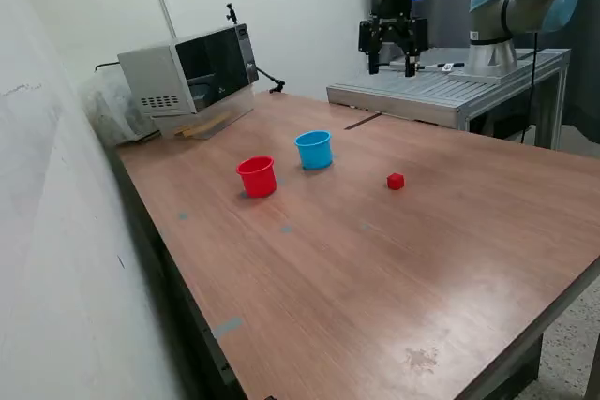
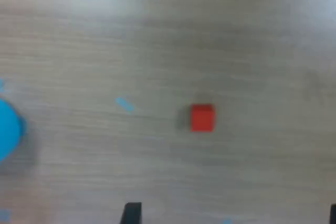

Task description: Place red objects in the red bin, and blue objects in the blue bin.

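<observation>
Bare wood-grain tabletop (image 1: 394,288) fills the foreground, smooth and faintly scuffed. Beyond it you have one small red cube (image 1: 396,181), matte and sharp-edged, lying well apart from the red cup (image 1: 257,176) and the light blue cup (image 1: 315,150), both tapered plastic with rimmed tops. No dark blue cube shows. Your gripper (image 1: 394,65) hangs high above the tabletop, its jaws parted and empty. Bring it straight down over the cube, square the fingers to its flat faces, and close gently before carrying it to the red cup.

wood-grain table (image 1: 450,259) with a soft sheen — glossy plastic red cup (image 1: 257,176) and blue cup (image 1: 315,150).
</observation>
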